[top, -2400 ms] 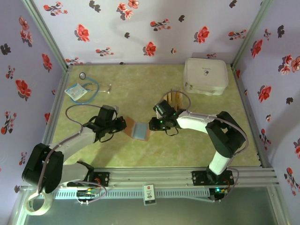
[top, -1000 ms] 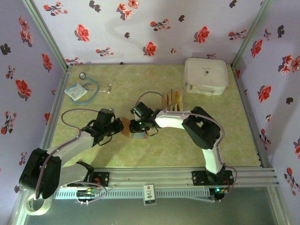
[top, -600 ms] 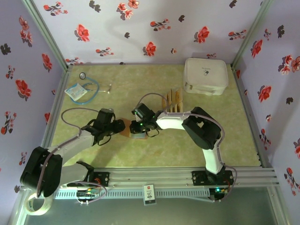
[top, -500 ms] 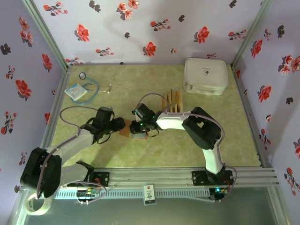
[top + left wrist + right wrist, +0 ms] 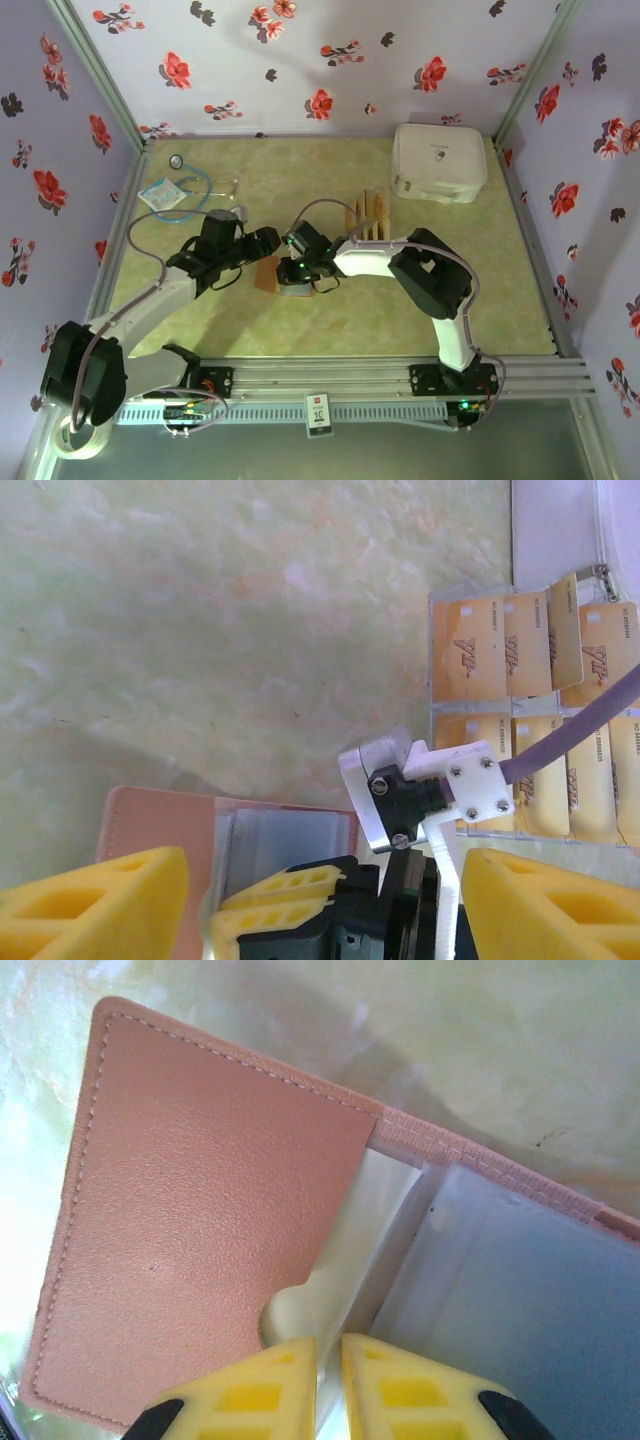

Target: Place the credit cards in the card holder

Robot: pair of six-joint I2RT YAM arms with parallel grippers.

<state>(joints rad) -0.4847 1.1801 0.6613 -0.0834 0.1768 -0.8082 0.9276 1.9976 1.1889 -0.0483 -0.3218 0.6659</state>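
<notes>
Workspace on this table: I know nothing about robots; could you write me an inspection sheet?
Surface: green marbled tabletop, nothing spilled.
Job's things: card holder lies open mid-table; credit cards in two rows behind it.
Clutter: white zippered case back right; stethoscope and packet back left.
Grippers: left gripper open beside the holder; right gripper nearly shut, seemingly pinching its clear inner sleeve.
Cables: lilac cable loops off each wrist; one crosses above the cards.
Surroundings: flower-print walls on three sides; metal rail at the near edge.

"VIP" on the credit cards (image 5: 470,645)

Left claw (image 5: 268,241) — now open, farther back
</notes>
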